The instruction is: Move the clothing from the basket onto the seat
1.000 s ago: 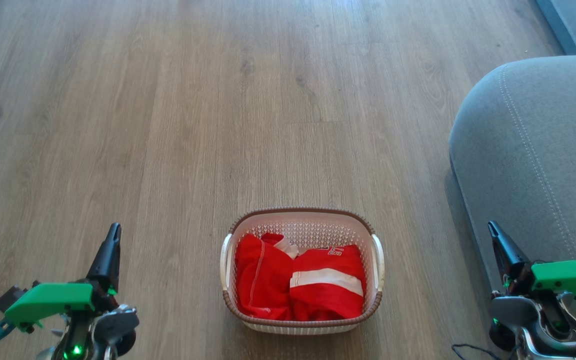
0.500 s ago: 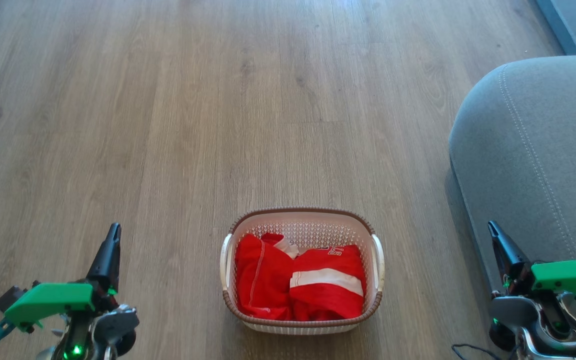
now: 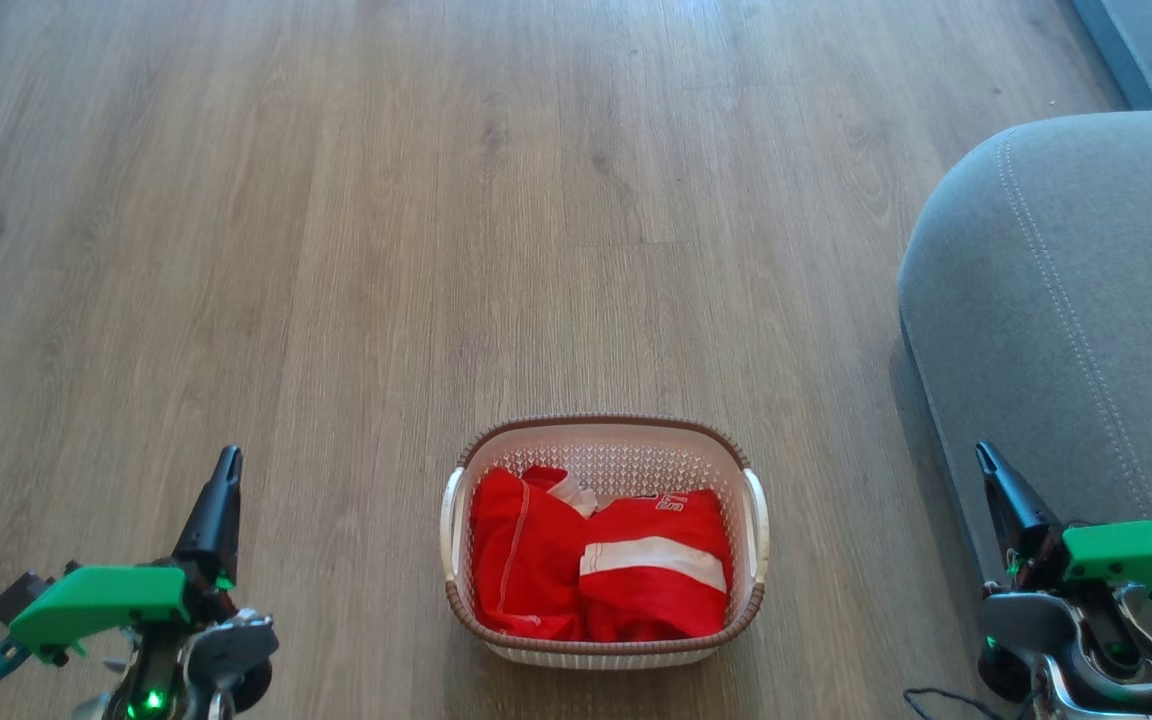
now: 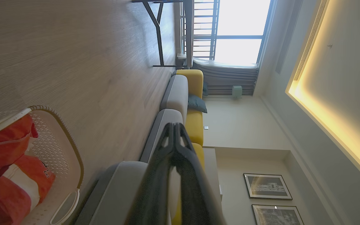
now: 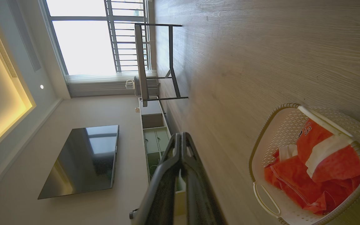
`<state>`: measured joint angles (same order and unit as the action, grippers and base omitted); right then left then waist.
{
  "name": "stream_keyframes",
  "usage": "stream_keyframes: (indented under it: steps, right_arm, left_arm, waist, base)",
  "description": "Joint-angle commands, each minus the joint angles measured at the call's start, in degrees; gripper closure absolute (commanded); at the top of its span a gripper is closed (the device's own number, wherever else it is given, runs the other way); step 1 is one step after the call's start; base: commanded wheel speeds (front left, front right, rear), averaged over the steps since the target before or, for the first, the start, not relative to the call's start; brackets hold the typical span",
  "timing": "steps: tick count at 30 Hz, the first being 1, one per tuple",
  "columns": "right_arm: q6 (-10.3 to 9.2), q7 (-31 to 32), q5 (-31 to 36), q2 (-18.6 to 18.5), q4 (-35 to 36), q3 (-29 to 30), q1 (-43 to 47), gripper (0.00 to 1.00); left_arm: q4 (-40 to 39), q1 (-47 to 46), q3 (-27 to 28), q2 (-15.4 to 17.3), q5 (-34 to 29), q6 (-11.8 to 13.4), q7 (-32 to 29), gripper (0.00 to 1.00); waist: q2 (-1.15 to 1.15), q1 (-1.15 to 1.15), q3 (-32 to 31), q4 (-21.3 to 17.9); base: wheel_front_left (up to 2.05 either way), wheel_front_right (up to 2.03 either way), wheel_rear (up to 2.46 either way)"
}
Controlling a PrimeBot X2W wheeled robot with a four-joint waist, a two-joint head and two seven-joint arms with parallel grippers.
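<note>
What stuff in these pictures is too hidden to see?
Head view: the basket bottom is hidden under the clothing.
Head view: the lettering on the clothing is too small to read.
Head view: the seat is cut off by the right edge.

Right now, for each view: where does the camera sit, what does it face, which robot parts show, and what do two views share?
Head view: on the head, facing down at basket, clothing, seat; left gripper and right gripper show, shut.
Left wrist view: on that wrist, along left gripper toward seat, window.
Right wrist view: on that wrist, along right gripper toward TV, window.
Shared: both wrist views catch the basket.
</note>
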<state>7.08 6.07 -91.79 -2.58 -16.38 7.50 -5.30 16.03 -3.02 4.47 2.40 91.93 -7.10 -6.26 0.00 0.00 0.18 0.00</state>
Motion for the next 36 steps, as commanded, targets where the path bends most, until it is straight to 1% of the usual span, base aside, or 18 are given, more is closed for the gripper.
stream_keyframes:
  steps: [1, 36]
  right_arm:
    - [0.41, 0.4, -0.4, -0.3, 2.4, -1.0, -0.9, 1.0]
    - [0.41, 0.4, -0.4, -0.3, 2.4, -1.0, -0.9, 1.0]
  left_arm:
    - [-2.0, -3.2, 2.0, 0.5, 0.3, -0.4, -0.2, 1.0]
    - [-2.0, -3.2, 2.0, 0.5, 0.3, -0.4, -0.2, 1.0]
  waist:
    - [0.0, 0.0, 0.0, 0.0]
    - [0.0, 0.0, 0.0, 0.0]
  base:
    - [0.0, 0.0, 0.0]
    - [0.0, 0.0, 0.0]
